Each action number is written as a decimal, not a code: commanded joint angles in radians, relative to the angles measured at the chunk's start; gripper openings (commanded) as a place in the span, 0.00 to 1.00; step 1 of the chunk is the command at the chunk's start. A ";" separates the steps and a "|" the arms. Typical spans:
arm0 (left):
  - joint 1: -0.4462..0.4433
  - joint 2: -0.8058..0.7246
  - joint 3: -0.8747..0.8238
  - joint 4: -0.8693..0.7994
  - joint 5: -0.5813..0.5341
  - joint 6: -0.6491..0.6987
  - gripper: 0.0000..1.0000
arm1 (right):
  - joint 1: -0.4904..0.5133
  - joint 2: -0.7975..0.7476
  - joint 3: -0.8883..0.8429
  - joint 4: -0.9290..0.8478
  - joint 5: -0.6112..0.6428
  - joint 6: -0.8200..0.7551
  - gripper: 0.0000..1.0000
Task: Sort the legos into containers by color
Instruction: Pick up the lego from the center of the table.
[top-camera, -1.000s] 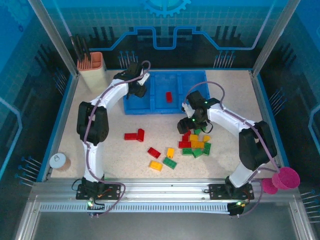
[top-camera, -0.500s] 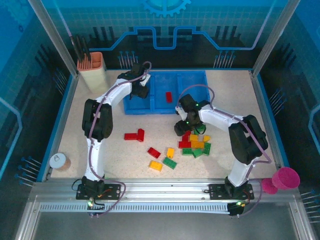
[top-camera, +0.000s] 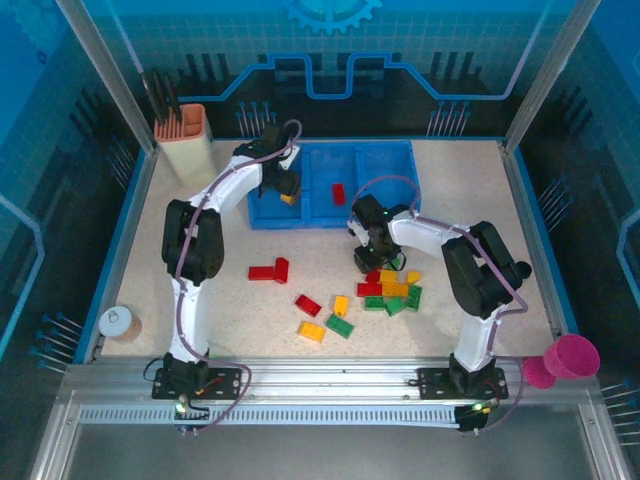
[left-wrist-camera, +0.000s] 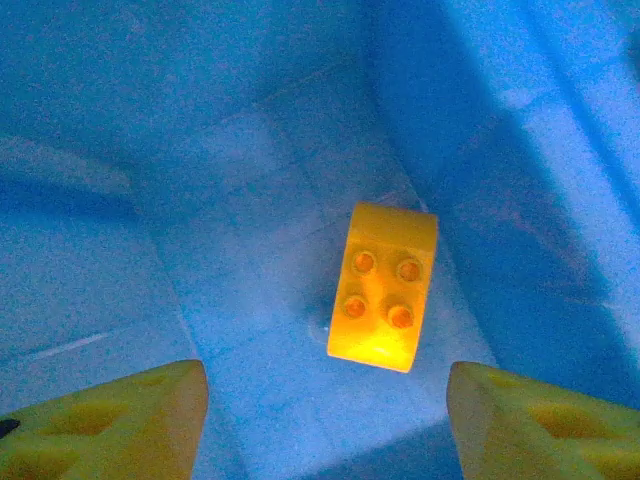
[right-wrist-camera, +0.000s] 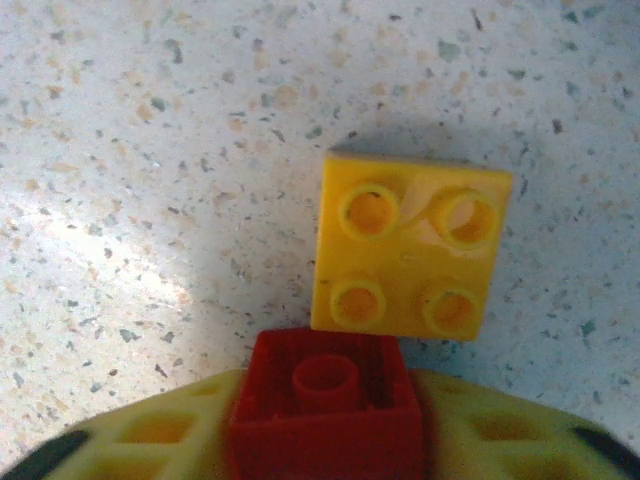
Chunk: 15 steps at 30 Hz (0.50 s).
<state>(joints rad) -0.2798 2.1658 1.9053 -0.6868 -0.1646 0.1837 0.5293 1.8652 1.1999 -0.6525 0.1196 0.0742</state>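
One yellow lego (left-wrist-camera: 382, 285), four studs up, lies in the blue tray's (top-camera: 385, 165) left compartment. Its long axis runs away from the left gripper (left-wrist-camera: 325, 400), whose jaws stand wide and clear of it. One red lego (top-camera: 338, 193) lies in the middle compartment, pointing near-to-far. The right gripper (right-wrist-camera: 325, 440) clamps a second red lego (right-wrist-camera: 325, 400), hollow underside to the camera, just beside one square yellow lego (right-wrist-camera: 410, 250) on the bench (right-wrist-camera: 150, 150). Six loose legos (top-camera: 307, 305) lie apart: three red, two yellow, one green.
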 joint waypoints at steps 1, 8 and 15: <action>-0.024 -0.137 0.024 -0.028 -0.012 0.015 0.66 | 0.009 0.017 0.000 -0.013 -0.016 0.011 0.34; -0.027 -0.367 -0.113 -0.008 -0.012 0.022 0.69 | 0.012 -0.112 0.041 -0.093 -0.060 0.006 0.26; -0.027 -0.634 -0.331 -0.050 -0.036 0.030 0.72 | 0.016 -0.134 0.290 -0.153 -0.064 -0.023 0.25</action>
<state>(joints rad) -0.3088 1.5990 1.6524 -0.6922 -0.1799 0.1936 0.5304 1.7493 1.3949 -0.7776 0.0708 0.0738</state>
